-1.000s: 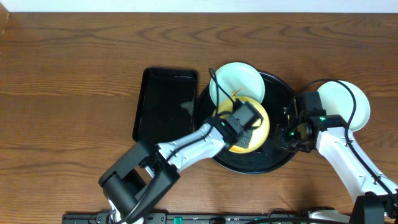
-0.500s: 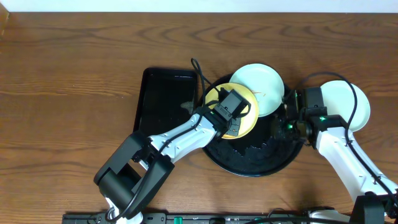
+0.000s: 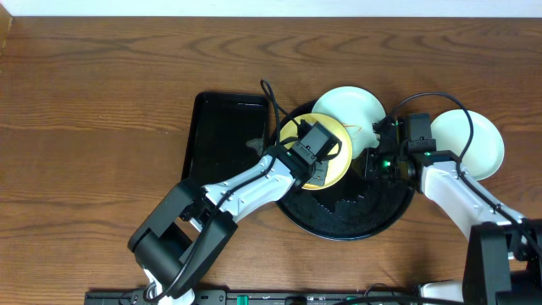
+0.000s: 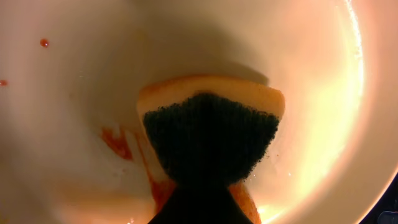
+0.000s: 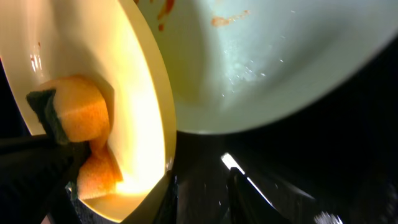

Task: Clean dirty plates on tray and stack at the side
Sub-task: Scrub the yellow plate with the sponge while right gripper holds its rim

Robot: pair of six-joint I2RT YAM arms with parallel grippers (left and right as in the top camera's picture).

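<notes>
Seen from overhead, a dark wood-grain worktop (image 3: 102, 102) holds a large round glossy black tray (image 3: 339, 216) right of centre. A smaller rectangular black tray (image 3: 222, 140) lies just to its left.

A pale yellow plate (image 3: 340, 163) sits on the far left part of the round tray. The left end effector (image 3: 315, 157) is over it, closed on an orange sponge (image 4: 211, 137) with a dark scrub pad. The left wrist view shows the sponge pressed against the plate's inner surface, with orange-red sauce smears (image 4: 118, 142) beside and under it.

A pale mint-blue plate (image 3: 347, 106) rests at the far edge of the tray, partly over the rim. The yellow plate's rim overlaps its near left edge. The right wrist view shows thin sauce streaks (image 5: 227, 20) on this mint-blue plate.

The right end effector (image 3: 378, 159) is low over the right part of the tray, just beside the yellow plate's right rim. In the right wrist view its two fingers stand a little apart, open, with only shiny tray surface in the gap.

A second mint-blue plate (image 3: 483, 148) lies on the bare worktop right of the tray, partly under the right arm, and it looks clean.
</notes>
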